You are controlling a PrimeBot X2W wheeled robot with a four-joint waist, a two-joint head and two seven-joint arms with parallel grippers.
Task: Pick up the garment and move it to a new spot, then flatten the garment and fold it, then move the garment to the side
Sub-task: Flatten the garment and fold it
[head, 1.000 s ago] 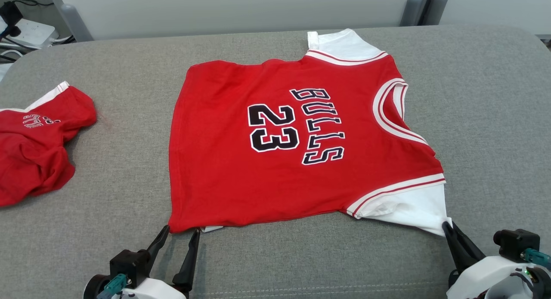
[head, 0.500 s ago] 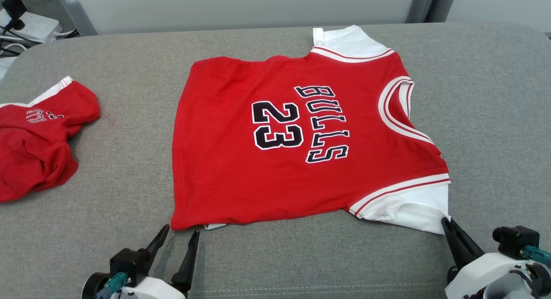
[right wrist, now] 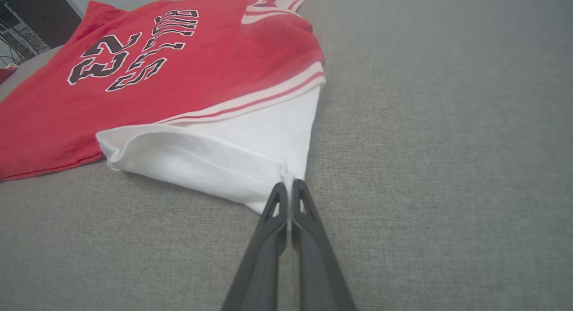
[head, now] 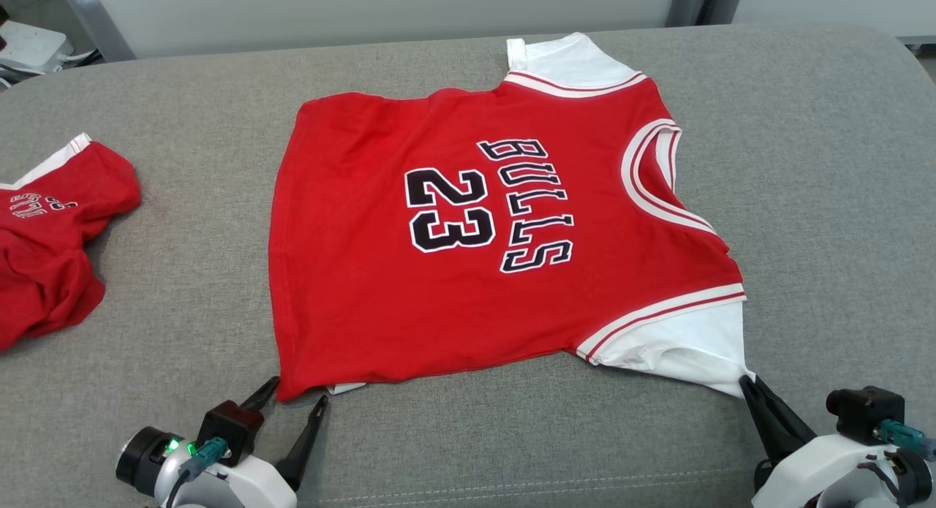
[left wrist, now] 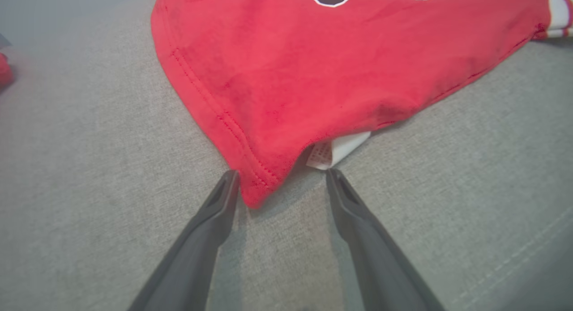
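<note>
Grippers, nearest row. Left gripper (head: 300,389): fingers spread wide, nothing gripped. The near hem corner (left wrist: 256,192) of the jersey (head: 439,274) sits just inside the gap, just beside one finger. A white care label (left wrist: 333,151) pokes out from under the hem by the other finger. Right gripper (head: 746,382): fingers pinched together on the tip of the near white sleeve (head: 676,347), the cloth drawn to a point where it enters the pinch.

Jersey: red, number 23 and BULLS printed face up, spread nearly flat at the middle of the grey cushion (head: 819,201). Long axis runs across the robot's front, hem toward its left, neckline toward its right. Lies directly ahead of both grippers, its near edge stretched between them. Each arm is at its own corner, so neither has to cross.

Judgement: flattening looks largely done, fold pending. The next step likely needs the left fingers to close on the hem corner, taking the cloth rather than the label alone. Only then can the near edge be carried away from the robot toward the far edge.

Second red garment (head: 44,259): crumpled, well apart, at the robot's left.

Far sleeve (head: 563,62): white, flat, near the cushion's back edge.
</note>
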